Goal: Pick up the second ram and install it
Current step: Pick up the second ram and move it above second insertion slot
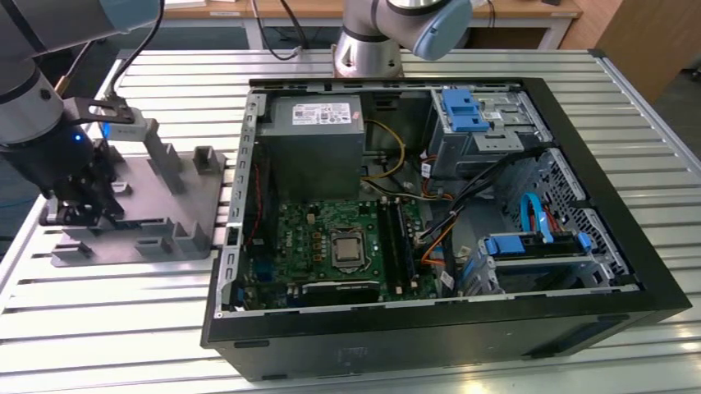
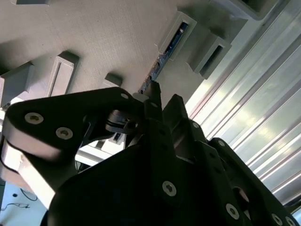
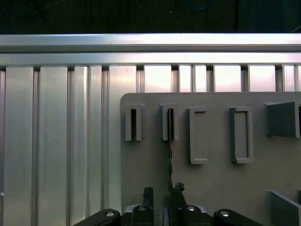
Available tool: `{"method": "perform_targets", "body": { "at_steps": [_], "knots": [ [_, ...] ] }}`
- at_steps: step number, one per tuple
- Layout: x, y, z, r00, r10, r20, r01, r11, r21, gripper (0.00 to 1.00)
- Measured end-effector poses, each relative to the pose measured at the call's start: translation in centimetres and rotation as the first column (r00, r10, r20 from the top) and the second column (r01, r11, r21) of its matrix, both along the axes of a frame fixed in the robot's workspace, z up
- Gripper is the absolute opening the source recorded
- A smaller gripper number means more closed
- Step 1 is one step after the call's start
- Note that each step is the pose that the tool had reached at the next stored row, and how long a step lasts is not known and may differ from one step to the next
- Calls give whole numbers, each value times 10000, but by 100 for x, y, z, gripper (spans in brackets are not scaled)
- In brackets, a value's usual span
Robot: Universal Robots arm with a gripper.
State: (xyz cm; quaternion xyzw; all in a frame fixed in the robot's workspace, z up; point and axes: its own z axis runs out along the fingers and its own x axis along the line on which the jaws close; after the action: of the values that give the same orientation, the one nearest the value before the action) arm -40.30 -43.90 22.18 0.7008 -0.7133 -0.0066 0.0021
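The second ram (image 3: pixel 170 155) stands on edge in a slot of the grey tray (image 3: pixel 211 188), seen as a thin dark strip. My gripper (image 3: pixel 163 190) is low over the tray with one finger on each side of the strip. The strip lies close to one finger, with a gap to the other, so the gripper is open. In the second wrist view the ram (image 2: pixel 162 59) runs from its slot down to the gripper (image 2: pixel 164 99). In the exterior view the gripper (image 1: pixel 82 215) hangs over the tray (image 1: pixel 164 222) at the exterior view's left, beside the open computer case (image 1: pixel 438 328).
The green motherboard (image 1: pixel 328 238) lies inside the case with long dark memory slots (image 1: pixel 392 238) beside the silver socket. A grey power supply (image 1: pixel 312 131), blue drive brackets (image 1: pixel 465 111) and loose cables crowd the case. Upright pegs (image 1: pixel 164 160) rise from the tray. The table is ribbed metal.
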Motion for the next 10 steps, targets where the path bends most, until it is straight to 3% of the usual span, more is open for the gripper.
{"method": "perform_targets", "body": {
  "at_steps": [1,3,4,5,6,8,10],
  "knots": [
    [0,0,-1,10000,0,1,0,10000,1,35],
    [0,0,-1,10000,0,0,0,10000,0,35],
    [0,0,-1,10000,0,1,0,10000,1,41],
    [0,0,-2,10000,1,1,-1,10000,2,41],
    [-1,0,-8,10000,0,3,0,10000,32,41],
    [-6,0,-24,10000,2,1,-2,9998,187,41],
    [-12,0,-56,10000,27,3,-27,9998,198,41]
  ]
}}
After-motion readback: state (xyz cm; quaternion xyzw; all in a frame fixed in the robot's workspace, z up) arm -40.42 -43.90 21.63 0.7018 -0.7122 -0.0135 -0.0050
